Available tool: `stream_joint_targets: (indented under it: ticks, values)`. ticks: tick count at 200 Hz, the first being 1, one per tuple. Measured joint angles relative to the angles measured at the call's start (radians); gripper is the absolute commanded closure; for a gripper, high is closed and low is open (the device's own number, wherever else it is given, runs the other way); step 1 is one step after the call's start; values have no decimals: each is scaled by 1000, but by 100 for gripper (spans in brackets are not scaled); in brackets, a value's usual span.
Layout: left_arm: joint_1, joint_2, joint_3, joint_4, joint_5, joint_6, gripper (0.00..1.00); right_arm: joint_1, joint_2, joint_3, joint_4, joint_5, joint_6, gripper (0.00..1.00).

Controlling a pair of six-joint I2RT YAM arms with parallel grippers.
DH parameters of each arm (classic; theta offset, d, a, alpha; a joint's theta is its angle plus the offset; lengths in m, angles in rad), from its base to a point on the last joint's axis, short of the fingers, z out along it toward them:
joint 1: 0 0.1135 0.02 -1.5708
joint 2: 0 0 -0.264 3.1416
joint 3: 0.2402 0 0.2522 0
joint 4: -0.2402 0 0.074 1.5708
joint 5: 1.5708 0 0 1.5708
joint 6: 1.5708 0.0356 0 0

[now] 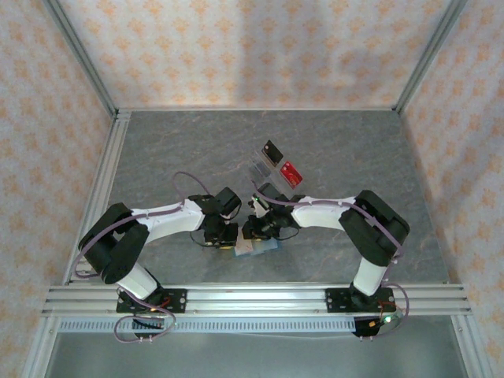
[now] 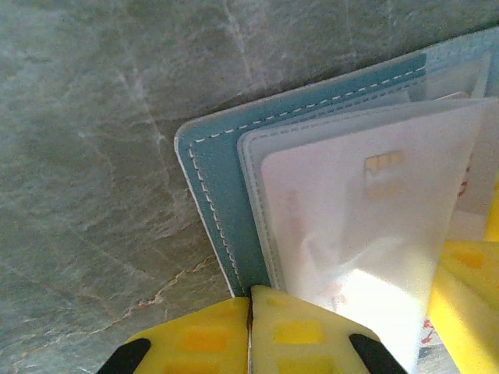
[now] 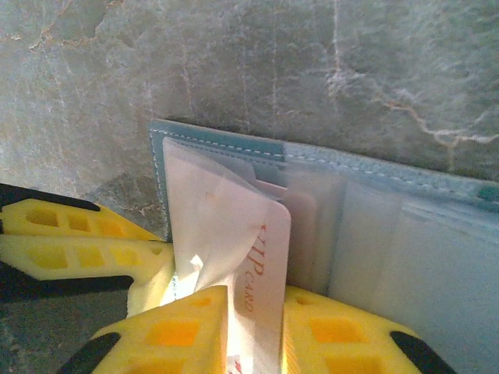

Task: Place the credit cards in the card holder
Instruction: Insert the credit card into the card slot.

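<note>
Papered walls (image 1: 252, 47) enclose a grey marbled worktop (image 1: 331, 150). From above, the black card (image 1: 272, 152) and red card (image 1: 290, 174) lie mid-worktop, beyond the open holder (image 1: 256, 246) near the arms. The wrist views add its stitched teal edge and clear sleeves. The left hand (image 2: 249, 331), fingers pressed together, nips the holder's edge. The right hand (image 3: 256, 335) opens at a white card (image 3: 261, 265).

Grey marbled tabletop (image 1: 339, 150) inside pale orange-patterned walls (image 1: 252, 47), aluminium rails (image 1: 252, 299) along the near edge, soft even light
</note>
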Motion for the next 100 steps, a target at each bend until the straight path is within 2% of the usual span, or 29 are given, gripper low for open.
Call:
stream_joint_targets:
  ticks: [45,100]
  values:
    - [0,-2,-3,3,0,0,91,-2,-35,0,-49,9,0,63]
    - [6,-2,-5,7,11,-1,91,-11,-95,42,-130,9,-12,62]
